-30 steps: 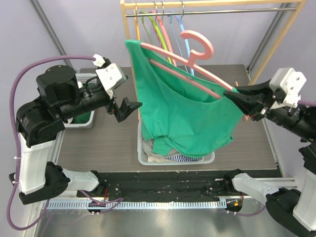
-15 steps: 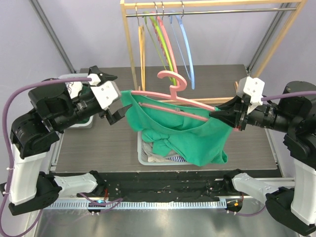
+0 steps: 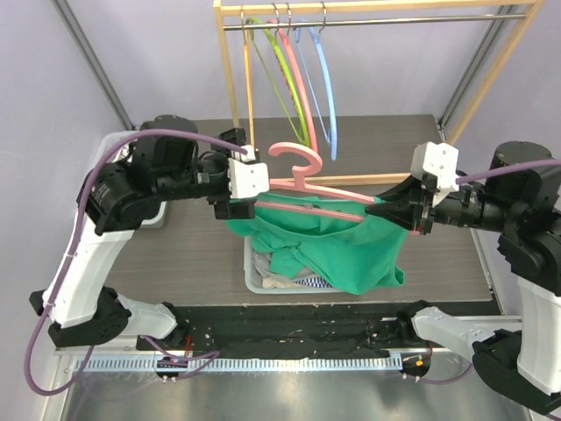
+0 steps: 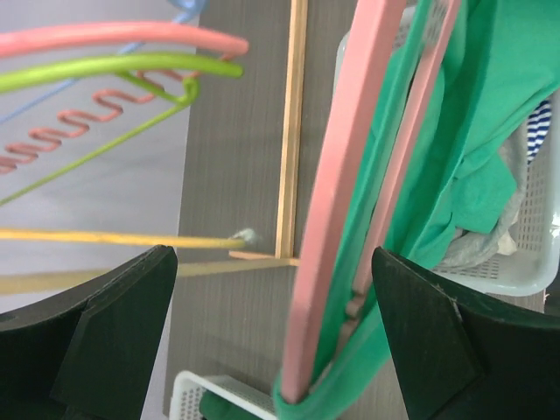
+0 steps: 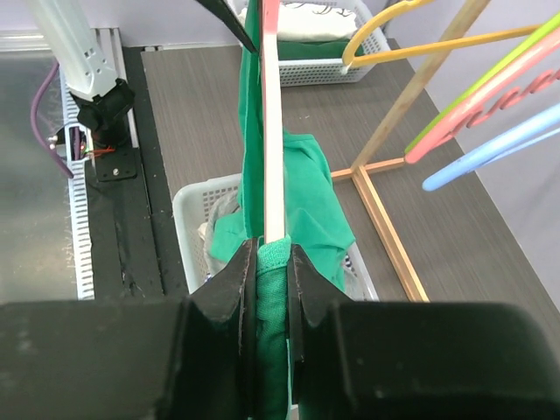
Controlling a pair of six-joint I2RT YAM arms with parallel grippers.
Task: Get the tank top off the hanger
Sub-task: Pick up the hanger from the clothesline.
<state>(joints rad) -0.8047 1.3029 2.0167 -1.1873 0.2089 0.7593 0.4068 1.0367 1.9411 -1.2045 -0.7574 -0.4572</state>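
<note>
Overhead view of two robot arms facing each other across a dark grey worktop (image 3: 175,254), the right one holding a pink hanger (image 3: 326,192) between them in the air. The hanger lies nearly level, its hook pointing up and its right end a little lower than its left. A green tank top (image 3: 351,250) is on the hanger. Its straps are looped over the bars and its body sags in loose folds below, the lowest folds dipping into a white basket (image 3: 263,285) that sits on the worktop directly underneath. The basket holds other crumpled clothes, among them something striped blue and white.

The right pincer (image 3: 375,210) is clamped on the right tip of the hanger. In its wrist view, the two black fingers (image 5: 229,289) press together on the pink bar with a bunch of green fabric caught between them.

The left pincer (image 4: 273,289) is at the hanger's left end with its fingers spread wide apart. In its wrist view, the pink bars and a green strap run between the two fingers without touching either one, so it grips nothing.

Behind them stands a wooden rack (image 3: 394,7), from whose rail hang spare hangers (image 3: 298,88) in orange, green, pink and blue
</note>
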